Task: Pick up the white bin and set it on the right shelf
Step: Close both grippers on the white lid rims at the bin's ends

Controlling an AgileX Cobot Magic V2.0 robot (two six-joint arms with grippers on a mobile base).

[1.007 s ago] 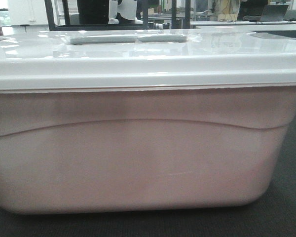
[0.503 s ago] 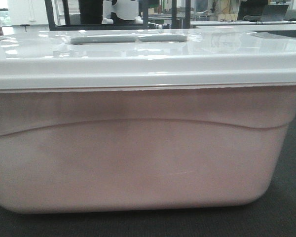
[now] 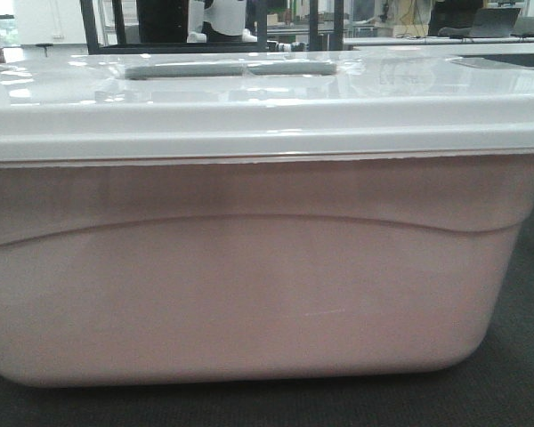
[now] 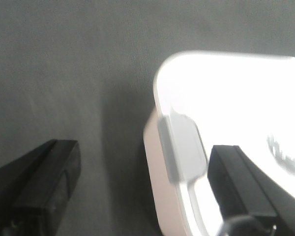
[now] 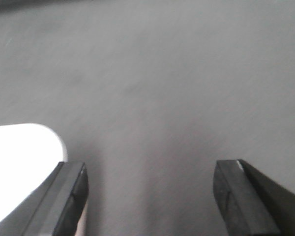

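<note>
The bin (image 3: 249, 285) sat on the dark surface (image 3: 527, 382), long side across the front view. The left gripper (image 4: 142, 162), spread wide, straddled its end; the right gripper (image 5: 152, 177), also spread, had only a corner of the lid (image 5: 19, 155) beside one finger.

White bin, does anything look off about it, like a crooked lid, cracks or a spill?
Nothing stands out. The white bin sits level on the dark surface, its lid seated evenly along the front rim, the grey handle lying flat. No cracks or spills show. Both the left gripper and right gripper are open.
</note>
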